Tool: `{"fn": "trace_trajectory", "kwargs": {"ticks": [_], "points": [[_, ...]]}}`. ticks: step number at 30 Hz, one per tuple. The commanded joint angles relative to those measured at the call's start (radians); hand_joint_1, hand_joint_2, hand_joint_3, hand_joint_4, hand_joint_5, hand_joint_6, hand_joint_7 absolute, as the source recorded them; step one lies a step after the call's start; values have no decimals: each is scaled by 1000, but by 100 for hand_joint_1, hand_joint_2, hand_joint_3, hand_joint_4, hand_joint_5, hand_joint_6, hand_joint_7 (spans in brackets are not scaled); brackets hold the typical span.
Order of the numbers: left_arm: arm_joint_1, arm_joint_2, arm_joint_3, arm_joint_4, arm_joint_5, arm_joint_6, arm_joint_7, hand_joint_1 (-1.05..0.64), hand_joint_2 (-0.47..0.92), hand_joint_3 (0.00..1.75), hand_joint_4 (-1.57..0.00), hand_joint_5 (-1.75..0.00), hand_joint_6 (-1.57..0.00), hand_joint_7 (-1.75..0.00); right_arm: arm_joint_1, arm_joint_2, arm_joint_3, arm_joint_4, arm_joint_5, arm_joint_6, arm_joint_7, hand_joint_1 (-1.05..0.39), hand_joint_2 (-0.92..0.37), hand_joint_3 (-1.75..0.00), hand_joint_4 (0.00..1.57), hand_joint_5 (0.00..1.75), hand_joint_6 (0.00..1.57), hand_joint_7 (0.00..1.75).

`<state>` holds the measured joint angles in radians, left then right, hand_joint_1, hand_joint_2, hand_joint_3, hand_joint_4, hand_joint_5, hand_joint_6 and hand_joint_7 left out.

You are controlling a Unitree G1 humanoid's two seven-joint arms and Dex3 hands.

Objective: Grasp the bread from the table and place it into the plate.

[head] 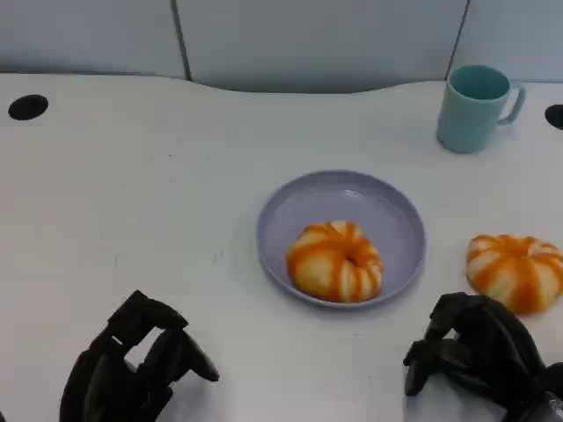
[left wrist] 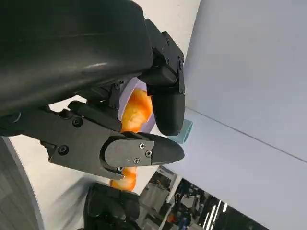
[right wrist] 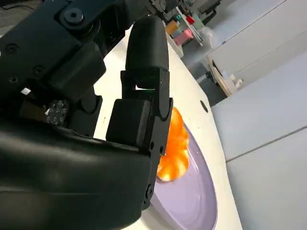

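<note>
1. A plate (head: 400,215) sits on the tabletop (head: 132,193), near the middle and a little toward the robot's right.
2. One bread (head: 335,261) lies in the plate, in its near half, close to the near rim.
3. A second bread (head: 515,271) lies on the tabletop to the right of the plate, near it but apart from its rim.
4. A mug (head: 475,107) stands upright behind and to the right of the plate, close to the tabletop's far edge.
5. The left robot hand (head: 136,365) is at the near edge, left of the plate and well apart from it.
6. The right robot hand (head: 475,352) is at the near edge, just before the second bread.
7. A wall runs behind the tabletop.
</note>
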<state>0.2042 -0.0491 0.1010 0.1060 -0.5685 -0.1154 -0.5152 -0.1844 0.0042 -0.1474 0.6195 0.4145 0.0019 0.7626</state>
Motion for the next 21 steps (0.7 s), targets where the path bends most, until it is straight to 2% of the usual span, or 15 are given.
{"fn": "trace_trajectory", "kwargs": {"ticks": [1,8,21], "points": [[-1,4,14,15,16,8,4,-52,92,31,-66,-175,-43,-167,6,-24,-8,8,-1,13,2,-105,-49,0,157,68,157,48],[-30,-1,28,69,25,-28,-18,-55,92,28,-64,-175,-45,-162,-2,-24,-16,30,-4,-8,0,-105,-49,0,157,68,157,46],[-58,-6,37,75,38,-16,-5,-54,92,29,-66,-175,-45,-166,-27,-34,-21,76,-6,-27,8,-105,-50,0,157,69,157,47]]}}
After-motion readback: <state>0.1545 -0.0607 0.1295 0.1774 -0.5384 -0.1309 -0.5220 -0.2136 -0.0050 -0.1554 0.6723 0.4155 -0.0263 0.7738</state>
